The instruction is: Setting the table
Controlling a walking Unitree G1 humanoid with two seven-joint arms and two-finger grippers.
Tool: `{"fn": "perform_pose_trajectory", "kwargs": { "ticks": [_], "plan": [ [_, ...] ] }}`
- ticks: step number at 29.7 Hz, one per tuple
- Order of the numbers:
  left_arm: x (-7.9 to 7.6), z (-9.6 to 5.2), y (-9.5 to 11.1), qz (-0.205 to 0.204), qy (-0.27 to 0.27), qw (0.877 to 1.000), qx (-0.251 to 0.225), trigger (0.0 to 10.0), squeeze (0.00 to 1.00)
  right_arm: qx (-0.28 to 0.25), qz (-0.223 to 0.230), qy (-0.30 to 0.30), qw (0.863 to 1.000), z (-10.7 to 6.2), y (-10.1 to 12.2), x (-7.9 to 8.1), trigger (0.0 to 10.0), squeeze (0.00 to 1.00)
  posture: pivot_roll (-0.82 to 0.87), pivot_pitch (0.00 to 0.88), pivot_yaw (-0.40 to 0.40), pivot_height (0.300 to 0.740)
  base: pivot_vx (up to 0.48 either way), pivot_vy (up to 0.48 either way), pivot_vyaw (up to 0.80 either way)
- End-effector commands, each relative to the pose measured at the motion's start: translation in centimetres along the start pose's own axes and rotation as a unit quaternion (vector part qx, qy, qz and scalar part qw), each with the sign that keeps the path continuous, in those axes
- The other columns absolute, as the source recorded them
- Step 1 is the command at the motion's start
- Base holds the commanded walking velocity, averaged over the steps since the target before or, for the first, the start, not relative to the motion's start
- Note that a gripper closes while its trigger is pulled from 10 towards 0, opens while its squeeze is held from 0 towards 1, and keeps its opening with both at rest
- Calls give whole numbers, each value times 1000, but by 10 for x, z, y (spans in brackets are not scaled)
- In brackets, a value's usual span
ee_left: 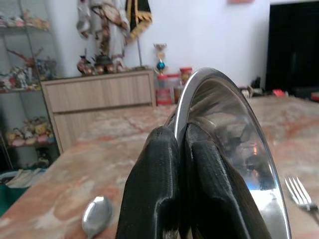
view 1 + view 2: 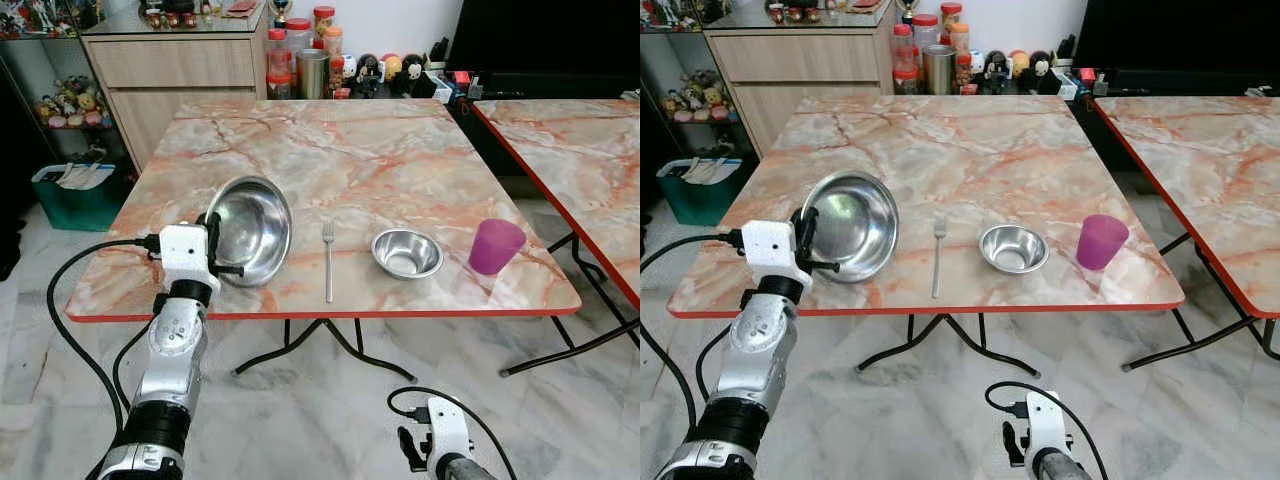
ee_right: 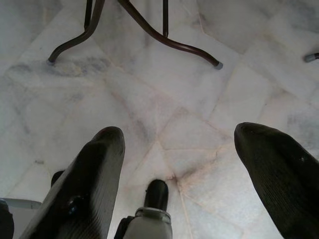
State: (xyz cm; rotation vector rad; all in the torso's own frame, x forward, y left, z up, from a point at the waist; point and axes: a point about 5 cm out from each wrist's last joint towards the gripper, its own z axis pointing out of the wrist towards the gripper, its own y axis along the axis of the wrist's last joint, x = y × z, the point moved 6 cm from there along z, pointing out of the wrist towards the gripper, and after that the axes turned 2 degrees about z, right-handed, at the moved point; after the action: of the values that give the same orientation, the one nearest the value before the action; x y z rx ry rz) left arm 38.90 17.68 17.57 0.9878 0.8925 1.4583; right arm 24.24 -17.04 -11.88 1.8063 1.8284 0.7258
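Plate, tilted, pinched by left claw beside fork; right claw open.

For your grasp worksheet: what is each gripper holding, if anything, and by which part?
The left gripper pinches the large steel plate by its rim, on the side nearest the robot's left, tilting it up off the table. The right gripper hangs open, holding nothing.

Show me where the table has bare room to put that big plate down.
The whole far half of the table is bare, up to the jars behind its far edge. Narrower gaps lie between the fork and small bowl, and between bowl and purple cup. The left near corner is crowded: the left gripper holds the large plate tilted there, a spoon beside it.
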Motion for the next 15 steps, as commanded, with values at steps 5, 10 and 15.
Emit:
{"fn": "perform_pose_trajectory", "kwargs": {
  "ticks": [5,10,15],
  "plan": [
    [13,12,22,-33,37,998,-37,10000,0,-6,7,-8,1000,0,3,-6,10000,0,-10,0,-30,740,0,-259,0],
    [17,17,38,-42,45,996,-61,10000,0,-7,9,-9,1000,0,4,-7,10000,0,-6,0,-33,740,0,-259,0],
    [15,20,47,-49,46,995,-75,10000,0,-9,11,-8,1000,1,6,-5,10000,0,-3,0,-33,740,0,-257,0]
  ]
}}
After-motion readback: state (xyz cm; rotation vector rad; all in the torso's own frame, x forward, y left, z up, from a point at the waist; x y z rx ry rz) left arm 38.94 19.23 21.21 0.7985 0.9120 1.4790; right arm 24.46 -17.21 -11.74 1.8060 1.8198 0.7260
